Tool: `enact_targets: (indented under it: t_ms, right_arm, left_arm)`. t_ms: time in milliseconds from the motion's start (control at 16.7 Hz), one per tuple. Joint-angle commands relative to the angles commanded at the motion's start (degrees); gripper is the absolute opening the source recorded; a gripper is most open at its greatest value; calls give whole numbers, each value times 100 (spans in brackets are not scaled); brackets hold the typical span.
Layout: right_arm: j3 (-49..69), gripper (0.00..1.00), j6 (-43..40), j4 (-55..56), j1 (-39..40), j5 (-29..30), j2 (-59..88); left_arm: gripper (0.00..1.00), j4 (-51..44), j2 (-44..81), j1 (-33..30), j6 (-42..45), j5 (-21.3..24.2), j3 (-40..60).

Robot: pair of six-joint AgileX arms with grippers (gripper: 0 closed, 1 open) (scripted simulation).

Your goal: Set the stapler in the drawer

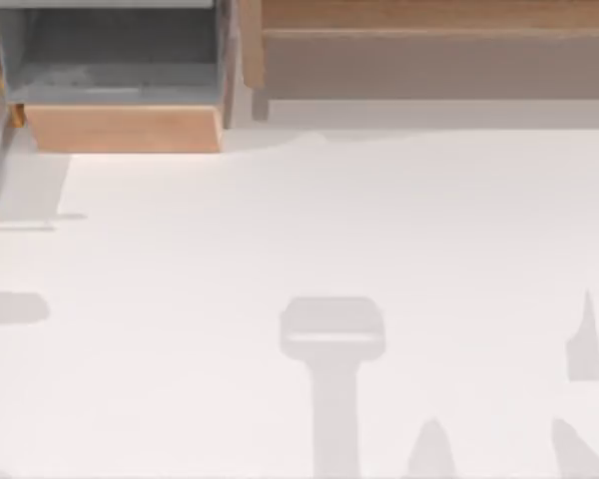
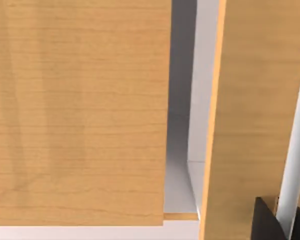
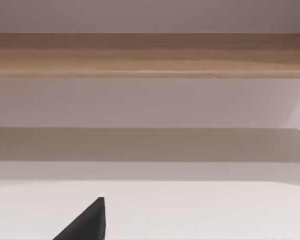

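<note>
The drawer [image 1: 120, 90] stands pulled open at the table's [image 1: 280, 230] far left corner, its tan front panel facing the near edge and its grey floor bare as far as can be seen. Right of the drawer runs a long wooden shelf [image 1: 429, 40]. A dark tip, probably of the right end effector [image 3: 87, 222], pokes toward the shelf; whether its fingers are apart or together I cannot tell.
</note>
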Motion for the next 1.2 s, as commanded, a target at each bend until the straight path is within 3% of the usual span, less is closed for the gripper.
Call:
enact_targets:
  t_ms: [180,540,960,1200]
  right_arm:
    - [0,100,0,0,0,0,0]
    - [0,100,0,0,0,0,0]
    - [0,100,0,0,0,0,0]
    - [0,100,0,0,0,0,0]
  left_arm:
    - [0,-199,133,-177,-23,-212,343]
    - [0,-261,183,-214,-19,-212,406]
    - [0,-911,713,-629,-45,-655,1618]
    - [0,-983,762,-674,-55,-708,1735]
